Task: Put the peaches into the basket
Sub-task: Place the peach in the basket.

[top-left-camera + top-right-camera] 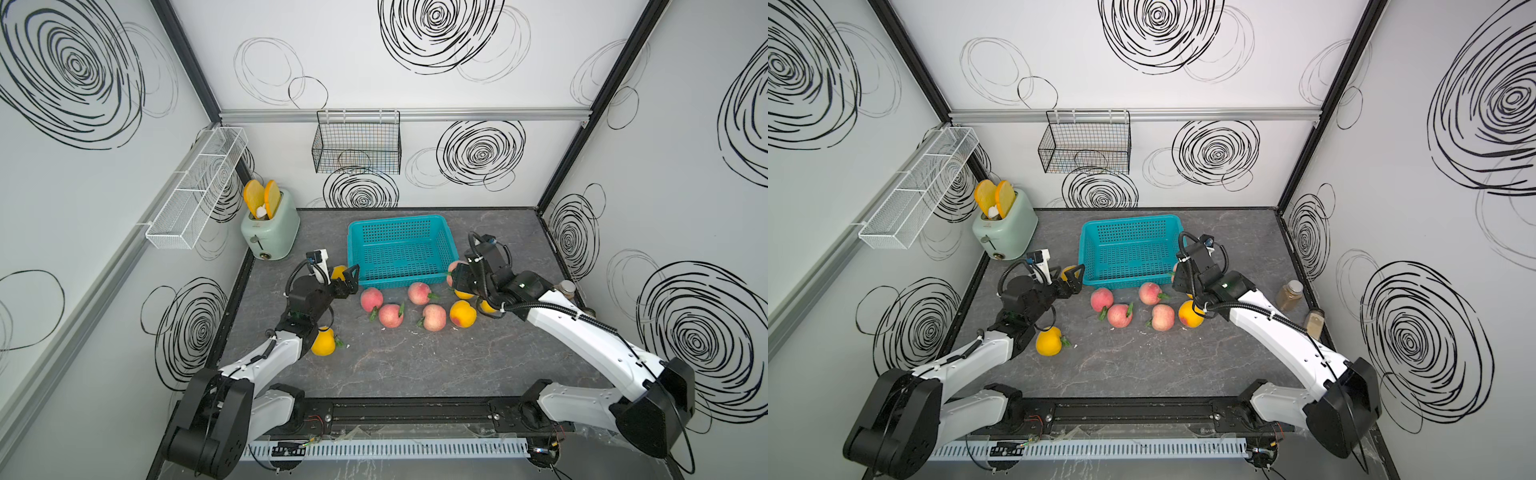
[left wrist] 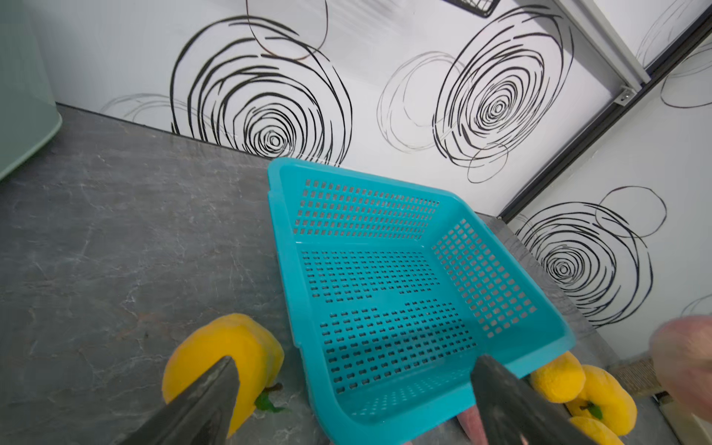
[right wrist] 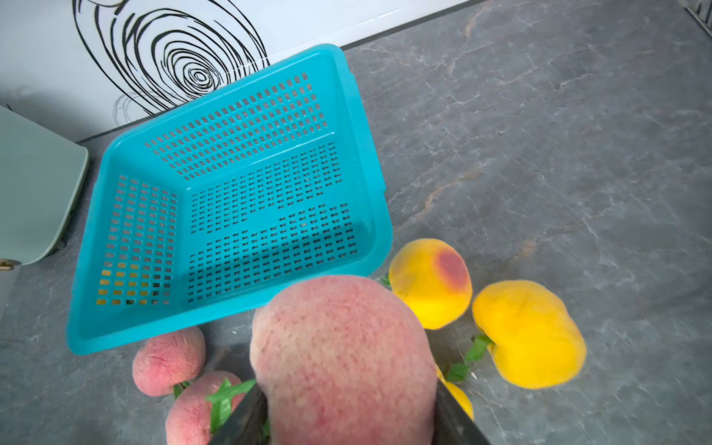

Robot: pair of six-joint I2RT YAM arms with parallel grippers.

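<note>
A teal basket sits open side up toward the back of a grey marbled surface. Its long axis runs side to side, parallel to the back wall.

My right pincer is clamped on a held pink peach, one finger on either side, at the basket's near right corner. In the right wrist view the fruit's rounded end bulges past my fingertips toward the basket's near rim. I cannot tell where its leaf points.

My left pincer is spread wide and grips nothing, at the basket's near left corner. In the left wrist view one finger crosses in front of a corner yellow peach, which lies on the surface just beside the basket's left wall.

Four more pink fruits lie in front of the near wall, between my two pincers:
- The leftmost pink peach has its leaf toward the front edge.
- The second pink peach has its leaf tilted back toward the basket.
- The third pink peach has its leaf pointing right.
- The rightmost pink peach has its leaf pointing left.

Just right of them lies a blushed yellow peach. A half-hidden yellow peach and a second half-hidden yellow peach show beneath my right wrist. A lone yellow peach lies beside my left forearm, well in front of the basket, leaf pointing right.
</note>
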